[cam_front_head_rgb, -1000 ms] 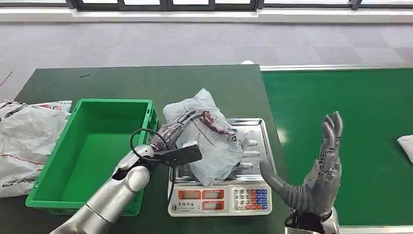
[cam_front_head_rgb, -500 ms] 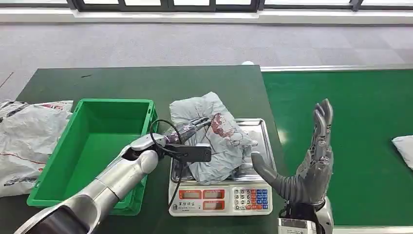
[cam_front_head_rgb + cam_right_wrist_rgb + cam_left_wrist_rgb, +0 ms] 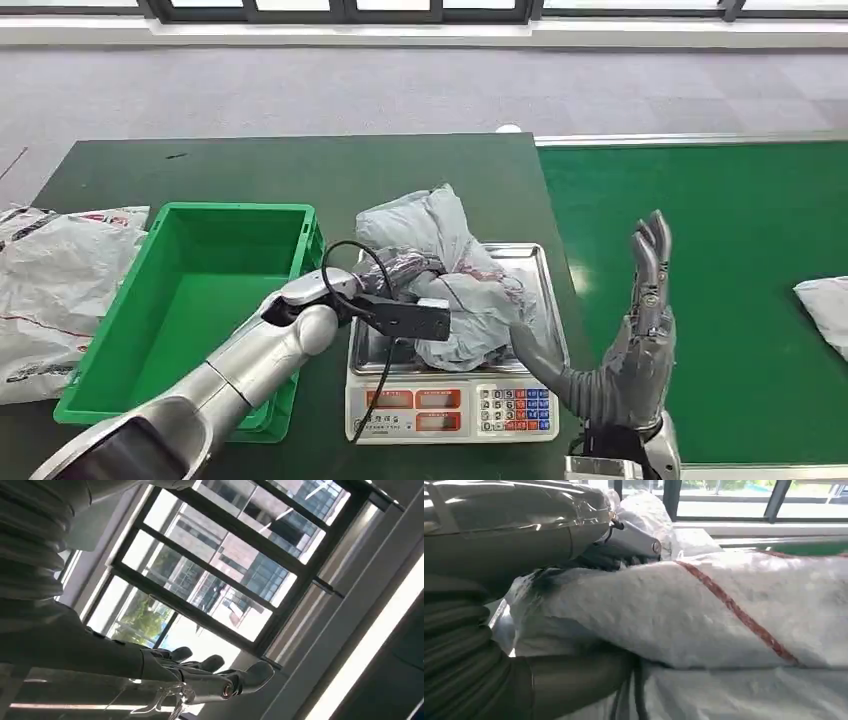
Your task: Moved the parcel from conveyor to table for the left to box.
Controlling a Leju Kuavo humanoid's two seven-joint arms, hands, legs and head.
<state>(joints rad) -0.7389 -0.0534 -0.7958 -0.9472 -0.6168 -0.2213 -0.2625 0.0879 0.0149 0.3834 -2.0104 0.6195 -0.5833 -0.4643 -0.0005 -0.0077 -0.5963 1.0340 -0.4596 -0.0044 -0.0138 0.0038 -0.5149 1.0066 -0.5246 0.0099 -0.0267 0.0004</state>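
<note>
Two robot hands are in use at this station. My left robot hand (image 3: 400, 272) reaches in from the lower left, over the near right corner of the green bin (image 3: 110, 370), and lies on the grey parcel (image 3: 470, 290). Its fingers are wrapped into the crumpled plastic; the left wrist view shows the thumb under the bag and the dark fingers (image 3: 599, 560) pressed over its top, so I record a grip on the parcel. The parcel, a grey poly bag with red markings, sits on the steel tray of the weighing scale (image 3: 450, 405), with its far end bunched upward and overhanging the tray's far left edge toward the bin. The scale stands on the dark green desk (image 3: 300, 170), just beside the bin's right wall.

My right robot hand (image 3: 630, 350) is raised upright at the desk's right edge, beside the scale, fingers extended and apart, thumb angled out toward the scale tray. It holds nothing. The right wrist view faces upward to windows and confirms the extended fingers (image 3: 210, 670).

A second pale parcel (image 3: 825, 310) lies on the green conveyor (image 3: 720, 230) at the far right edge. Further white bags (image 3: 50, 280) rest on the desk to the left of the bin.
</note>
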